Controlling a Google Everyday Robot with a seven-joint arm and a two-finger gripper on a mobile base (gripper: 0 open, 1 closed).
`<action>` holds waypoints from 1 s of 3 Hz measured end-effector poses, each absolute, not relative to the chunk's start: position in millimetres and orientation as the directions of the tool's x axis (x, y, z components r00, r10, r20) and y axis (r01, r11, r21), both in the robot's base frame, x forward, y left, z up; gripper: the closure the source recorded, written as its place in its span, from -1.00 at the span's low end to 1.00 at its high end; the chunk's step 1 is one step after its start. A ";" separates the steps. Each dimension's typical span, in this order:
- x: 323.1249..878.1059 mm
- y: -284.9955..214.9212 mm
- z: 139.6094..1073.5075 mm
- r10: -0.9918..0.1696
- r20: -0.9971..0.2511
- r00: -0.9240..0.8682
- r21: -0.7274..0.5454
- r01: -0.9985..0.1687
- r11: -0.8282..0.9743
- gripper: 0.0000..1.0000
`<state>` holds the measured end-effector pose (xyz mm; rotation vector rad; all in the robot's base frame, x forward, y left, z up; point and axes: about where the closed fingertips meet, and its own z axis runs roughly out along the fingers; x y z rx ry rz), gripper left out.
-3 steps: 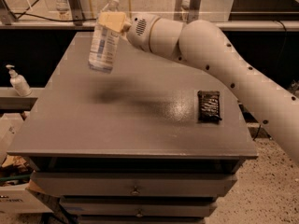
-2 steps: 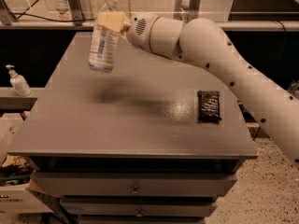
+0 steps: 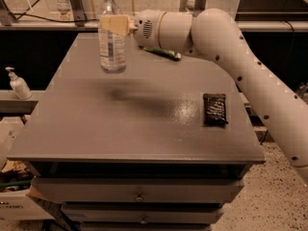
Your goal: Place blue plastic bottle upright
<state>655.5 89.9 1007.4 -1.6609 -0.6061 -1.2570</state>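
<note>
Above grey table (image 3: pixel 144 134) — tool (image 3: pixel 114 23) tight around upright bottle (image 3: pixel 111 52)

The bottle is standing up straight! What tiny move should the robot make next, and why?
Probably ease it straight down a little. The blue plastic bottle is upright over the table, held by the gripper, jaws shut on its upper part, but its shadow falls apart from its base, so it may not be touching down yet.

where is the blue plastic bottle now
In the camera view, the blue plastic bottle is upright over the table's far-left area, gripped near its shoulder by the gripper, with the green snack bag to its right.
</note>
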 end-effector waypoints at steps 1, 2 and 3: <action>652.8 87.6 1007.7 -0.026 0.971 0.239 -0.225 0.863 -0.453 1.00; 650.7 87.2 998.4 0.082 0.985 0.151 -0.100 0.891 -0.442 1.00; 650.7 83.0 985.8 0.116 0.985 0.125 -0.064 0.902 -0.427 1.00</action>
